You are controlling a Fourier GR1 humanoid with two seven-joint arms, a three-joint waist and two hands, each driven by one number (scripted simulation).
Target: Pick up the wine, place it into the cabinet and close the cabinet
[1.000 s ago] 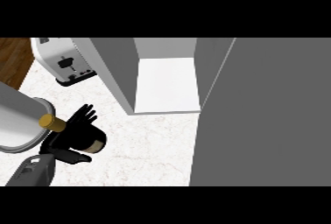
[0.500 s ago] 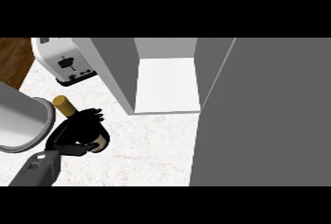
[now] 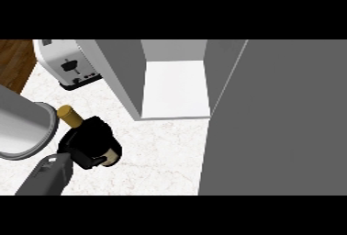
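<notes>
The wine bottle (image 3: 68,114) is dark with a tan cork end pointing up-left; it lies tilted over the marble counter at lower left. My left hand (image 3: 85,142) is shut round its body and hides most of it; a pale bit of the bottle's lower end shows by the thumb. The cabinet (image 3: 175,87) stands open to the upper right of the hand, with a white shelf floor inside. Its grey door (image 3: 278,119) swings out and fills the right side of the view. My right hand does not show.
A white toaster (image 3: 66,64) stands at the back left beside the cabinet's grey side wall (image 3: 119,73). A large grey round pot (image 3: 20,131) sits at the left edge, close to the bottle's cork. Marble counter (image 3: 166,151) lies between hand and cabinet.
The left hand's fingers, straight a second ago, have curled round the bottle. Bottle and hand have shifted a little to the right, away from the pot.
</notes>
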